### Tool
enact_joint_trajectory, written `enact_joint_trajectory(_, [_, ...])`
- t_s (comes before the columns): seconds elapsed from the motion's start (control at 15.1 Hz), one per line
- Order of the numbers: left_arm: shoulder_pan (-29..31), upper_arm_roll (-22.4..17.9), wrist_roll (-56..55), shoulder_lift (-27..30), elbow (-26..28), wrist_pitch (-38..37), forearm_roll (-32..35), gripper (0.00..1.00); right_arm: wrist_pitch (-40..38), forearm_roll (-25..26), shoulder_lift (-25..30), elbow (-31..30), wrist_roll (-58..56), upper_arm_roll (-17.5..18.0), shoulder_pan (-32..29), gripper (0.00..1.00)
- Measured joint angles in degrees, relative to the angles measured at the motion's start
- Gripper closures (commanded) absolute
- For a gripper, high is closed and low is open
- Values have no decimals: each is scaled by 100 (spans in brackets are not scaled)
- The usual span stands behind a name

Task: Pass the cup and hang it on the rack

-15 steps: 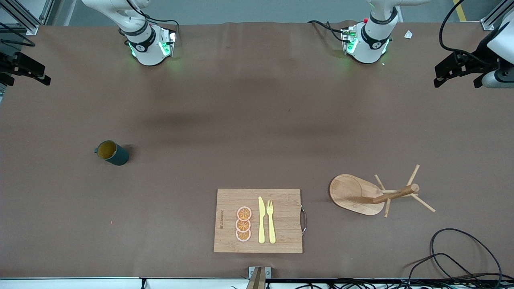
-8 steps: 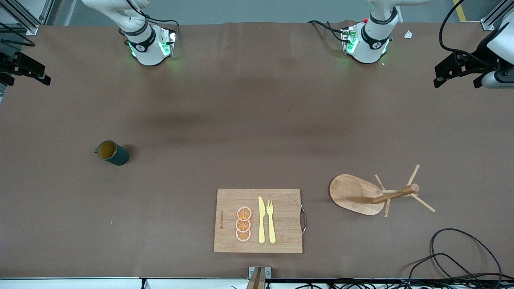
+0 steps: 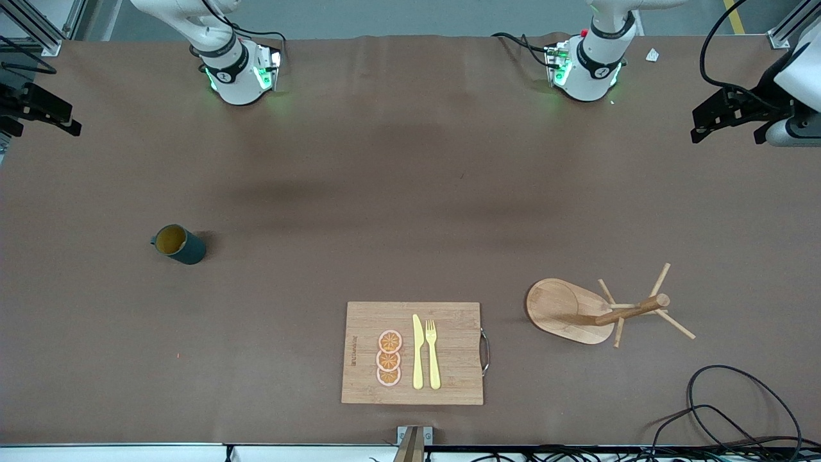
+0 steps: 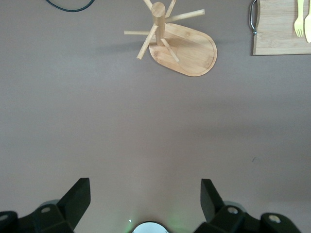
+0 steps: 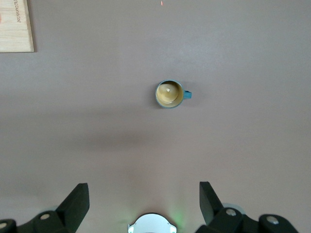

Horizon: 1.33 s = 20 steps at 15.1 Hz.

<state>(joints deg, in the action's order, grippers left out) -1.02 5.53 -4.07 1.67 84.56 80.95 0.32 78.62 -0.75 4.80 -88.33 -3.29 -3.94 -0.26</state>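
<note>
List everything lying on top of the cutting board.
On the cutting board lie three orange slices in a row, with a yellow knife and a yellow fork side by side next to them. The board's wood beneath them is covered.

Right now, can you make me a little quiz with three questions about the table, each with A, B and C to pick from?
1. Where is the cup?
A. On the bare table, toward the right arm's end
B. On the cutting board
C. Hanging on the rack

2. How many orange slices lie on the cutting board?
A. One
B. Three
C. Five

3. How is the left hand?
A. Shut on the cup
B. Shut on the fork
C. Open and holding nothing

Answers:
1. A: the cup stands upright on the brown table, apart from the board and from the rack.
2. B: three round slices sit in a row beside the yellow knife and fork.
3. C: its wrist view shows the fingers spread wide with only table between them. The right hand is open too.
</note>
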Motion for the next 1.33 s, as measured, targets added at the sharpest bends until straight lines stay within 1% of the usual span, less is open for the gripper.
enact_joint_trajectory(0.4, [3, -2, 2, -3, -12, 0, 0, 0, 2, 5, 0, 37, 4, -32, -23, 0])
enact_joint_trajectory(0.53, [8, -5, 2, -4, -12, -27, 0, 0, 22, 7, -63, 14, 4, -50, -124, 0])
enact_joint_trajectory(0.66, [13, -8, 2, -4, -12, -149, 0, 0, 85, 0, -300, -18, -1, -55, -256, 0])
enact_joint_trajectory(0.86, [33, -11, -2, -7, -12, -206, 0, 0, 336, -3, -1004, -44, -194, -53, -319, 0])
enact_joint_trajectory(0.93, [37, -12, -3, -8, -12, -210, 0, 0, 518, -3, -1222, -69, -463, -51, -320, 0])
enact_joint_trajectory(1.06, [38, -13, -4, -9, -13, -250, 0, 0, 1069, -4, -1454, -307, -1055, -50, -324, 0])
enact_joint_trajectory(1.33, [38, -12, -4, -9, -14, -401, 0, 0, 2619, -6, -1505, -1431, -2135, -52, -363, 0])
